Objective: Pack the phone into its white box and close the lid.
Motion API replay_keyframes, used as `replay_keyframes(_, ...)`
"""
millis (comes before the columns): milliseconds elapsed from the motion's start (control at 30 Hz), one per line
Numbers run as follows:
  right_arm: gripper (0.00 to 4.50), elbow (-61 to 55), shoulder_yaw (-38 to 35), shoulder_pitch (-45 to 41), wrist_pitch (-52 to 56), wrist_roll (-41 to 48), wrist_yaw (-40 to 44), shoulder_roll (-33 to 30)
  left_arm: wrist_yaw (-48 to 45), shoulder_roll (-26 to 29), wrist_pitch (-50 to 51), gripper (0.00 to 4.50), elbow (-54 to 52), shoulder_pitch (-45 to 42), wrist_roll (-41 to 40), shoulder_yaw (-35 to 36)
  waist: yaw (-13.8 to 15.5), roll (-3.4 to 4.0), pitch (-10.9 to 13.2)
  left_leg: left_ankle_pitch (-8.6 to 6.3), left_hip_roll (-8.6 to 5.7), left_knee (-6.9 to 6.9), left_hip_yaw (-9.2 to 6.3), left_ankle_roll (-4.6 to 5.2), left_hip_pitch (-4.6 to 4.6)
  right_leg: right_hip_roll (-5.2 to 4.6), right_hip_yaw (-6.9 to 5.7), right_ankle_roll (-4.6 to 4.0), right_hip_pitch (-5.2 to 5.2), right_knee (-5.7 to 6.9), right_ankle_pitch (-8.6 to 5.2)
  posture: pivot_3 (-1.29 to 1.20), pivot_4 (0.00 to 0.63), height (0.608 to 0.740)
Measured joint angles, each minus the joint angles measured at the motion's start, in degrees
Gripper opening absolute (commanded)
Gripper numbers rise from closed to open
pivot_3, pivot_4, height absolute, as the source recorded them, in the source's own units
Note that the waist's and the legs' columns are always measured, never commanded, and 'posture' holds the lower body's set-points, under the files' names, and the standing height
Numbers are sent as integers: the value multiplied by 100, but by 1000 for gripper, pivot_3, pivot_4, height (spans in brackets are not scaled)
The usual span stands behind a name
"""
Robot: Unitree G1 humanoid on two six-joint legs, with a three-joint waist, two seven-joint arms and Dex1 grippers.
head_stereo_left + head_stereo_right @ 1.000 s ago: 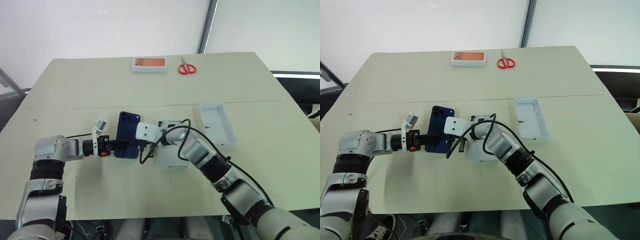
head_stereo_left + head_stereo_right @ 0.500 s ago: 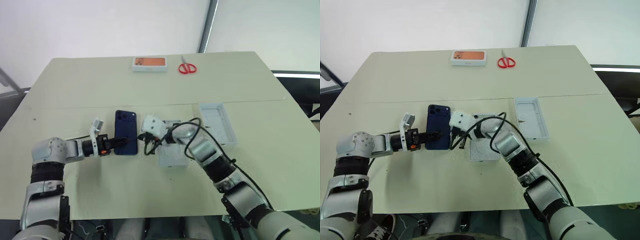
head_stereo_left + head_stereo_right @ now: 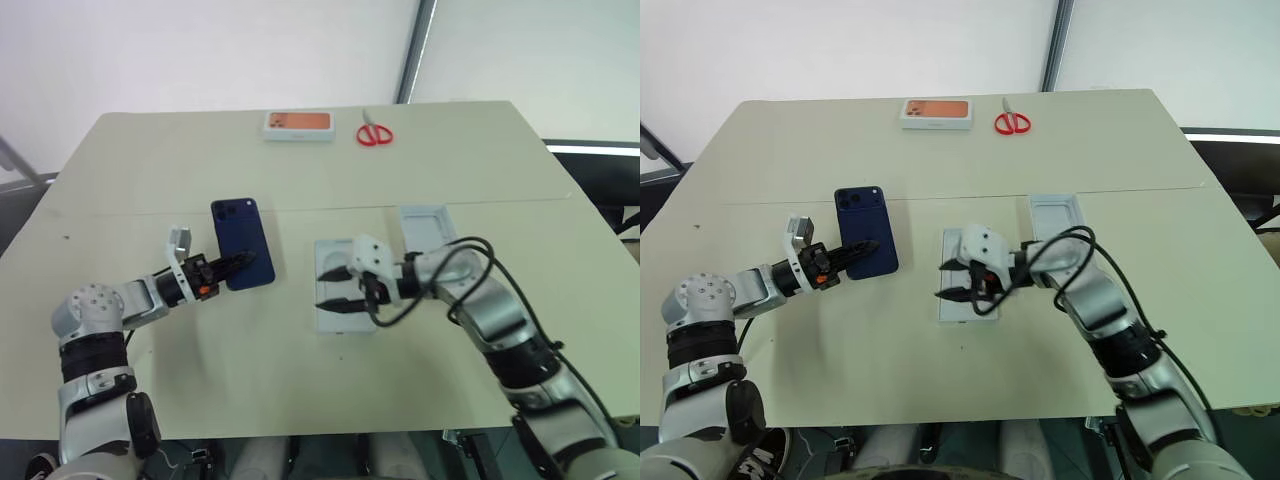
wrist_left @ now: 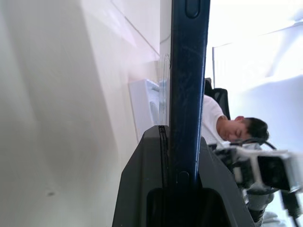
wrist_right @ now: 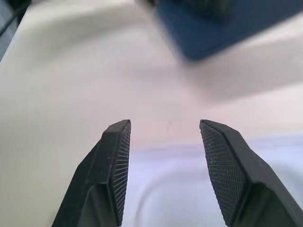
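The phone [image 3: 242,256], slim and dark navy with its camera bump at the far corner, is raised off the worktop [image 3: 180,160], pinched at its left edge. At its three o'clock lies the white box [image 3: 342,298], open; the lid [image 3: 432,230] rests inside-up beyond it at two o'clock.

A pale beige table [image 3: 470,160] with a seam across its middle stands before a plain white wall [image 3: 200,50]. A grey upright post [image 3: 413,50] splits that wall (brighter to its right), and dark floor shows beside the table's corners.
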Motion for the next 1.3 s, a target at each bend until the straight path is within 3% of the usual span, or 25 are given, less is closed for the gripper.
replay_keyframes(233, 2397, -319, 80, 463, -474, -218, -36, -475, 219, -170, 142, 0, -542, 179, -299, -6, 37, -9, 5, 0, -2, 6, 0, 0, 0, -5, -1, 0, 5, 0, 0, 0, 150, 740)
replay_keyframes(633, 2397, -26, 479, 486, -875, -786, -143, -562, 431, -297, 176, 0, -903, 363, -462, -267, 39, -21, 13, 1, -3, 6, 0, 0, 0, -7, -1, 0, 6, -1, 0, 0, 150, 740)
replay_keyframes(733, 1595, -13, 480, 486, -932, -818, -154, -565, 506, -335, 224, 0, -941, 435, -508, -305, 40, -24, 14, 0, -3, 7, 0, 0, 0, -6, -2, 0, 6, -1, 0, 0, 150, 740)
replay_keyframes(800, 1595, -22, 477, 484, -960, -810, -140, -566, 540, -344, 224, 0, -1017, 447, -519, -328, 40, -25, 14, 0, -3, 7, -1, 0, 1, -7, -3, 0, 9, -2, 0, 0, 150, 740)
replay_keyframes(867, 1048, -21, 479, 485, -918, -790, -147, -557, 560, -360, 224, 0, -1058, 447, -564, -340, 39, -25, 14, 0, -3, 7, -1, 0, 2, -7, -3, 0, 10, -2, 0, 0, 150, 740)
replay_keyframes(1300, 1048, 43, 610, 331, -893, -1017, -293, -243, 682, -364, 268, 0, -1070, 441, -762, -339, 2, -26, 13, 1, 4, 6, -2, -2, 4, 4, -3, -1, 9, -2, 0, 0, 150, 740)
